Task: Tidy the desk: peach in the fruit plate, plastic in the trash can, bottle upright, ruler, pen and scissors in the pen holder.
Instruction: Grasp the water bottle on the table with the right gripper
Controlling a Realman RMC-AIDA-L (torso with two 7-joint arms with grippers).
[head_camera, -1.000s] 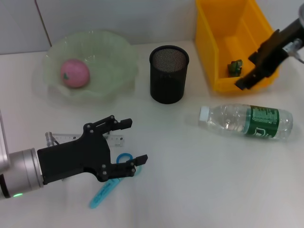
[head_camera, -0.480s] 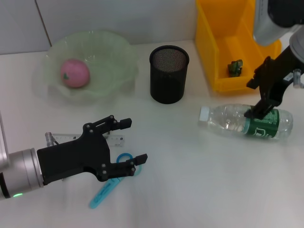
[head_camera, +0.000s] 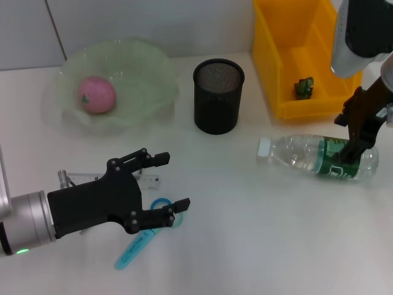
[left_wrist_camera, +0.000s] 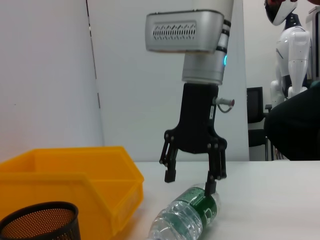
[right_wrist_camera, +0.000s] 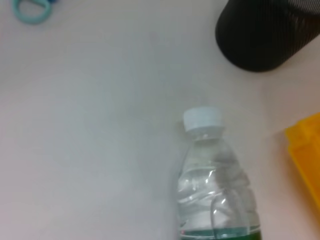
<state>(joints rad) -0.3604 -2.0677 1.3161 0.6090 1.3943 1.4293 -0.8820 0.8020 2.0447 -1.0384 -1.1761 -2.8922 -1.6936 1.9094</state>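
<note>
A clear bottle (head_camera: 307,157) with a green label lies on its side on the white desk (head_camera: 245,233). My right gripper (head_camera: 350,132) is open and hangs over the label end; the left wrist view shows its tips (left_wrist_camera: 190,182) straddling the bottle (left_wrist_camera: 187,220) just above it. My left gripper (head_camera: 175,181) is open and low over the white ruler (head_camera: 83,179) and the blue scissors (head_camera: 136,247). The pink peach (head_camera: 96,94) lies in the green fruit plate (head_camera: 147,67). The black mesh pen holder (head_camera: 218,95) stands upright. Green plastic (head_camera: 303,86) lies in the yellow bin (head_camera: 288,37). I see no pen.
The right wrist view shows the bottle (right_wrist_camera: 215,190) with its white cap (right_wrist_camera: 202,119) pointing toward the pen holder (right_wrist_camera: 270,30), a scissors ring (right_wrist_camera: 31,9) and a bin corner (right_wrist_camera: 307,155). A wall stands behind the desk.
My right gripper came down from beside the yellow bin to the bottle and shifted along its label toward the base end. The left arm has not moved.
</note>
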